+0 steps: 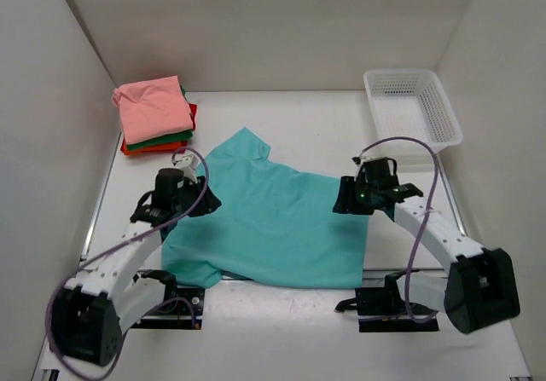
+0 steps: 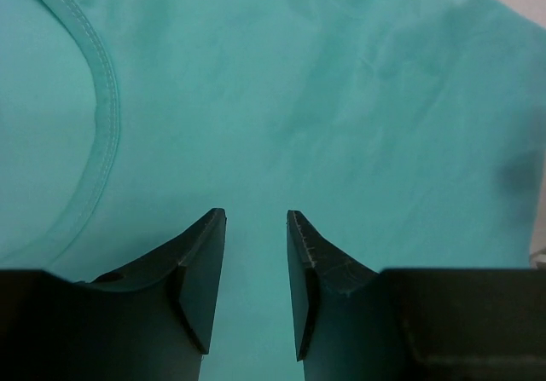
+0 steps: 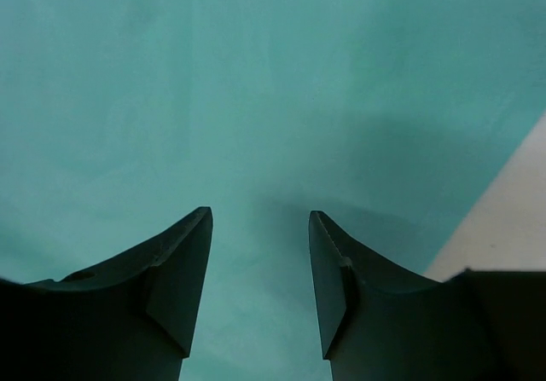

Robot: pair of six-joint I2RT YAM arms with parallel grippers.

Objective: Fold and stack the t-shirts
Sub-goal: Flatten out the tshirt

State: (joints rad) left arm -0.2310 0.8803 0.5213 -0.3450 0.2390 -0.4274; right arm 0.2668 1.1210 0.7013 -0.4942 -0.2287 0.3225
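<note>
Low over teal t-shirt (image 1: 273,228), both arms (image 1: 128,245)

The white-and-black left arm (image 1: 128,245) and white-and-black right arm (image 1: 435,228) reach forward from their bases and bend inward toward each other, the black two-finger left gripper (image 2: 256,215) and black two-finger right gripper (image 3: 260,212) each pointing down, jaws parted, gripping nothing.

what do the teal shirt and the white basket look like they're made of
Teal t-shirt: soft knit fabric, probably cotton, matte; it lies limp with shallow wrinkles, and the left wrist view shows a stitched curved edge. White basket: stiff moulded plastic by its look, faintly glossy; its walls are a regular mesh.
</note>
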